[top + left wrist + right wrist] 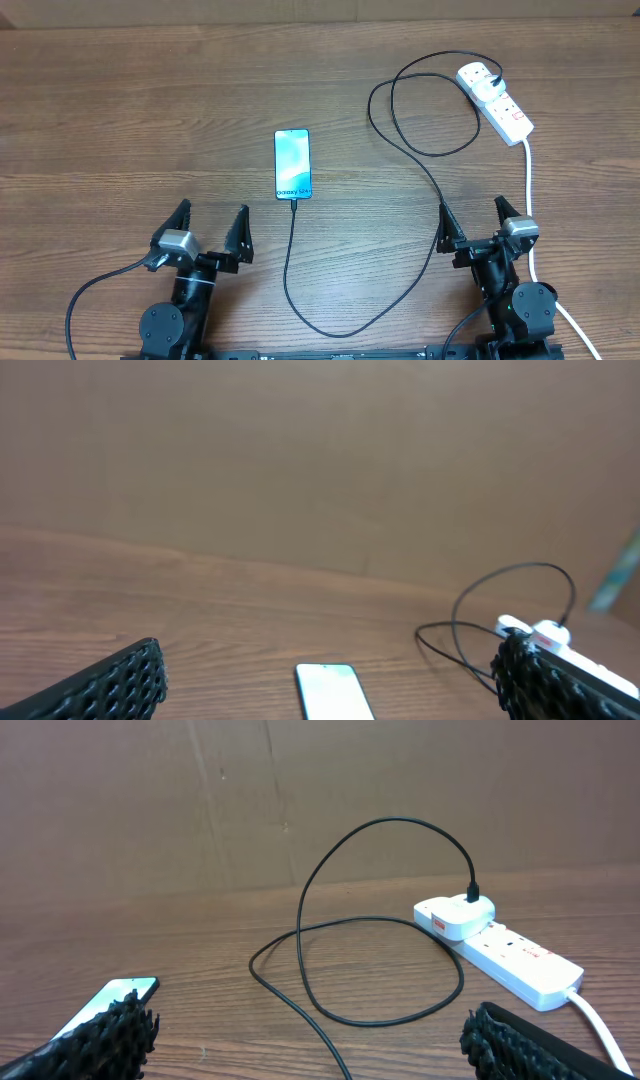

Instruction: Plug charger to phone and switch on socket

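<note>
Phone (292, 165) lies flat and screen up near the middle of the wooden worktop (120, 110), its display lit light blue and its short edges facing toward and away from the arms. The charger (330, 325) reaches the phone's near edge with its thin black cable. From above the tip touches that edge, but I cannot tell whether it is fully seated. From there the cable runs toward the arms, bends in a wide curve between them and climbs to the right. It then makes a large loop before ending at the white plug (478, 76). That plug sits in the far end of the socket (505, 108), a white strip lying at a slant in the far right corner, well apart from the phone. The strip carries red markings, and the switch position is too small to read. A thick white cord (528, 180) leaves the strip's near end and trails past the right arm.

The left pincer (214, 207) is near the phone on its left side, spread wide and grasping nothing, and its black ribbed fingers (110, 685) frame the phone in the wrist view. The right pincer (471, 203) is likewise released and empty. From above the black cable passes just beside one of its fingers, and contact there cannot be judged.
</note>
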`<state>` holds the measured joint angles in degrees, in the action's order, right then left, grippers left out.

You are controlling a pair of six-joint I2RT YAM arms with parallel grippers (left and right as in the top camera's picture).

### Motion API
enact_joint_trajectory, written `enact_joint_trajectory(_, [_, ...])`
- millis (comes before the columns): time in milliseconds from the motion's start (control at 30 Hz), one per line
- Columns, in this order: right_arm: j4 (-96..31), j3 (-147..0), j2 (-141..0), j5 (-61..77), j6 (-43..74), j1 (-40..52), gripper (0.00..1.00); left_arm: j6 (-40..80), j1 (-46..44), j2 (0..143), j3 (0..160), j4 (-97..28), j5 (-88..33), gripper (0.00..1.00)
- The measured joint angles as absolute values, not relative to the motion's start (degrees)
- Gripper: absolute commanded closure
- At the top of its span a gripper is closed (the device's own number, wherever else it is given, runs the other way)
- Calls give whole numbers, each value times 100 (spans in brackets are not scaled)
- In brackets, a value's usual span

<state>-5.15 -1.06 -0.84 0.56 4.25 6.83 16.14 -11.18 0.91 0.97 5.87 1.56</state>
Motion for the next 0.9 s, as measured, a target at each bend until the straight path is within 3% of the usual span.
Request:
enact_joint_trajectory(433, [-515,-106,-80,58,423,683,0,1918,-921,668,56,117,749,0])
enact_joint_trajectory(900, [-513,-106,-80,60,425,679,0,1802,-976,75,47,-370,773,0])
